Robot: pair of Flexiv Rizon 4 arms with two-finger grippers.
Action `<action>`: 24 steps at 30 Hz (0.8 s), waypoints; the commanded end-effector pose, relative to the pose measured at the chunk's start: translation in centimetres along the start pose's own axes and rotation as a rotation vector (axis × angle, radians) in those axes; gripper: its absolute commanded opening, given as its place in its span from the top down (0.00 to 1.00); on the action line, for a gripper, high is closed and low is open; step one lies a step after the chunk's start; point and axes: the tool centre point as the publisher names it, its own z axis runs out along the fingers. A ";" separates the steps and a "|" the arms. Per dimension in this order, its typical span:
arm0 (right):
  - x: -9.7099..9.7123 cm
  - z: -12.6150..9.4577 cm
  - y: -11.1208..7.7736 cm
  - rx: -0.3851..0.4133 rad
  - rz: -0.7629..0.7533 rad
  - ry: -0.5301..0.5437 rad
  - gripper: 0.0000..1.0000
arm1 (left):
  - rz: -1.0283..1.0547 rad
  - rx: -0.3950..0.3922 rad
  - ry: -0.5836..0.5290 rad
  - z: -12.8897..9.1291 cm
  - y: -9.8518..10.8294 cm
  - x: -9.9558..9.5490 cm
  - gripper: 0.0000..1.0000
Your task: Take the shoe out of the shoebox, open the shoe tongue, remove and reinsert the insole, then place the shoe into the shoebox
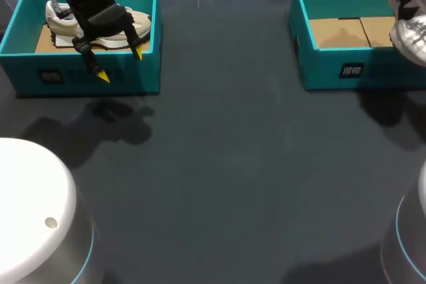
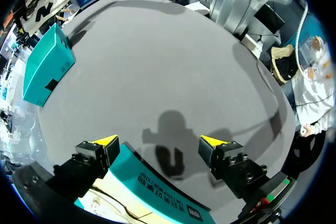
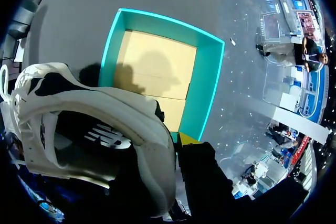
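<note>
A beige shoe (image 1: 100, 28) lies in the left teal shoebox (image 1: 86, 78) at the table's far left. My left gripper (image 1: 120, 64) hangs open over that box's front wall, which runs between its yellow tips in the left wrist view (image 2: 157, 192). The right teal shoebox (image 1: 333, 71) holds only its cardboard floor (image 3: 155, 72). Above its right end my right gripper (image 3: 176, 145) is shut on a white and black shoe (image 3: 94, 129), which hides one finger. That shoe (image 1: 409, 31) shows at the head view's right edge.
The dark grey table (image 1: 226, 164) stretches bare between the two boxes. White rounded robot bases stand at the near left (image 1: 33, 211) and near right corner (image 1: 409, 237).
</note>
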 end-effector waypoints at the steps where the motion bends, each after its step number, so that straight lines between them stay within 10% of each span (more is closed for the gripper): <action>1: 0.0 -0.2 0.0 0.001 -0.001 0.001 1.00 | 0.000 -0.002 0.000 0.0 0.0 0.1 0.00; 15: -1.2 0.0 -4.7 0.025 0.135 0.002 1.00 | 0.000 -0.002 0.000 0.0 0.0 0.1 0.00; 24: 1.9 -1.3 -6.2 0.186 0.830 0.083 1.00 | 0.000 -0.002 0.000 0.0 0.0 0.1 0.00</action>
